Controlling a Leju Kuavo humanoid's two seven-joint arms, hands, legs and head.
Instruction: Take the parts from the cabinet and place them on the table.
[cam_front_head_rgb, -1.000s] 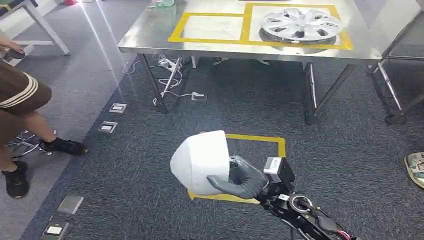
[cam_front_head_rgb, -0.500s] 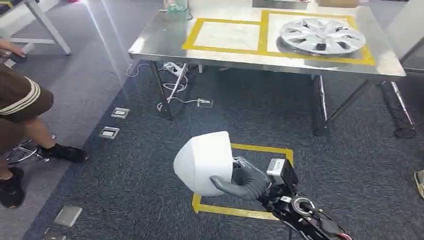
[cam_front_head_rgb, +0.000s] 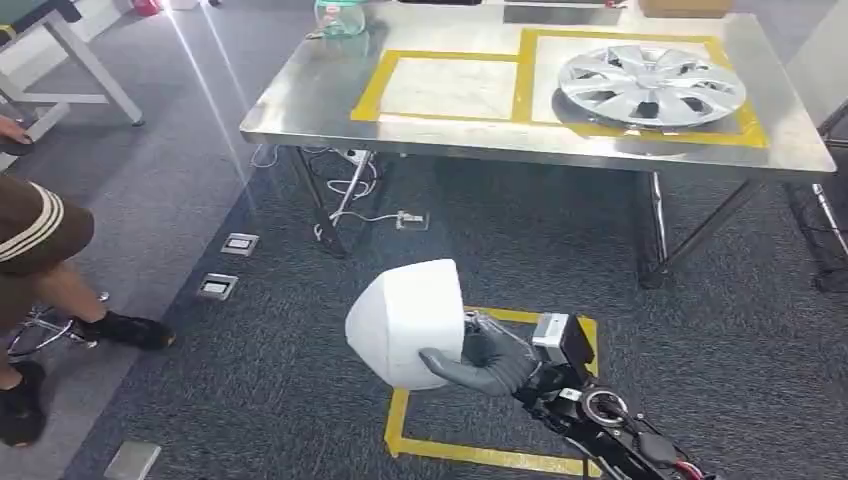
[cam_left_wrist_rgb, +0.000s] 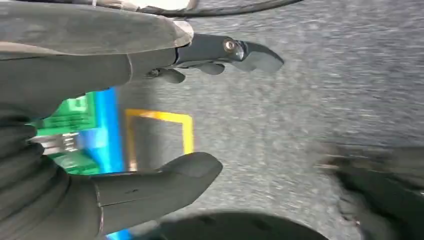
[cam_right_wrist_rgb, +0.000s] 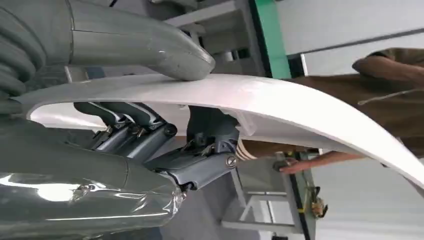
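Observation:
My right hand (cam_front_head_rgb: 487, 360) grips a white curved shell part (cam_front_head_rgb: 405, 322) and holds it up over the dark carpet. In the right wrist view the thumb (cam_right_wrist_rgb: 150, 47) presses on the outside of the white part (cam_right_wrist_rgb: 280, 102) and the darker fingers (cam_right_wrist_rgb: 145, 135) hook under its inner side. Ahead stands a steel table (cam_front_head_rgb: 300, 110) with two yellow taped boxes; a silver wheel cover (cam_front_head_rgb: 652, 85) lies in the right box, and the left box (cam_front_head_rgb: 445, 88) is bare. My left hand (cam_left_wrist_rgb: 150, 125) hangs over the carpet, thumb and fingers apart, holding nothing.
A yellow taped square (cam_front_head_rgb: 490, 400) marks the carpet under my right arm. A person in brown shorts (cam_front_head_rgb: 35, 240) stands at the left. Cables and a power strip (cam_front_head_rgb: 350, 170) lie under the table. Floor outlet plates (cam_front_head_rgb: 238, 243) sit along the carpet edge. A second table's legs (cam_front_head_rgb: 60, 60) stand far left.
The whole view has shifted: the table now looks nearer and more of its top shows. My right hand still holds the white part the same way.

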